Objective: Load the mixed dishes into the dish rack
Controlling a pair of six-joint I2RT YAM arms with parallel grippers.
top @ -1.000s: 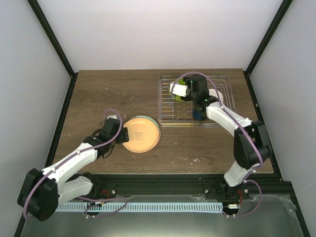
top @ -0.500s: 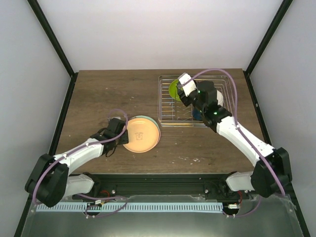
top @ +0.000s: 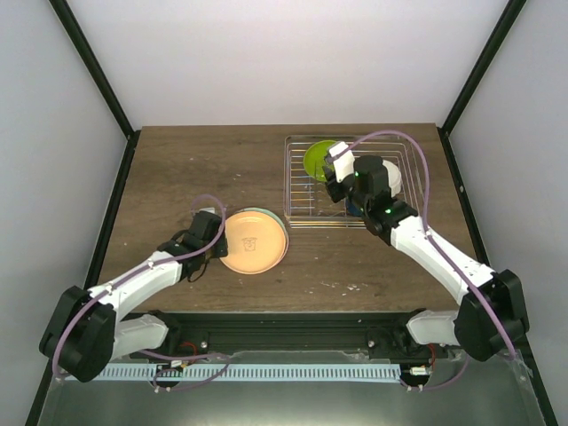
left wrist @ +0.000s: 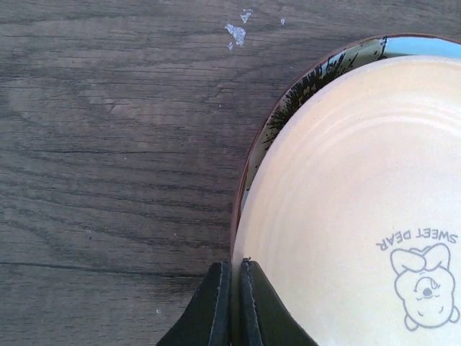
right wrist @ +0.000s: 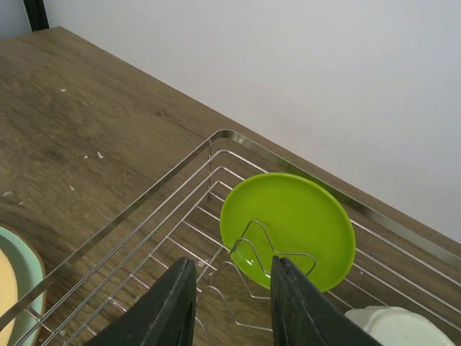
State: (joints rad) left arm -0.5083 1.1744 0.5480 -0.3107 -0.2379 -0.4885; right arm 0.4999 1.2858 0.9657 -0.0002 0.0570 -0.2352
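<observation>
An orange-yellow plate [top: 253,241] with a cartoon print [left wrist: 425,277] lies on a mint plate [left wrist: 418,45] near the table's middle. My left gripper [left wrist: 234,268] is shut on the orange plate's left rim [top: 219,241]. The wire dish rack [top: 302,209] stands at the back right. A lime green plate [right wrist: 295,216] leans upright against its tines [top: 315,158]. My right gripper [right wrist: 232,263] hovers over the rack, open and holding nothing, a short way back from the green plate. A white dish [right wrist: 392,324] and a dark blue mug [top: 353,209] sit in the rack, mostly hidden by the arm.
The mint plate's dark patterned rim [left wrist: 302,94] shows around the orange plate. Bare wood [left wrist: 108,144] lies left of the stack, with small white specks [left wrist: 236,30]. The rack's raised wire side [right wrist: 144,198] stands between the right gripper and the stacked plates [right wrist: 18,274].
My left gripper has closed on the orange plate's rim. The right gripper has drawn back from the lime green plate, which stays in the rack, and its jaws have narrowed.
</observation>
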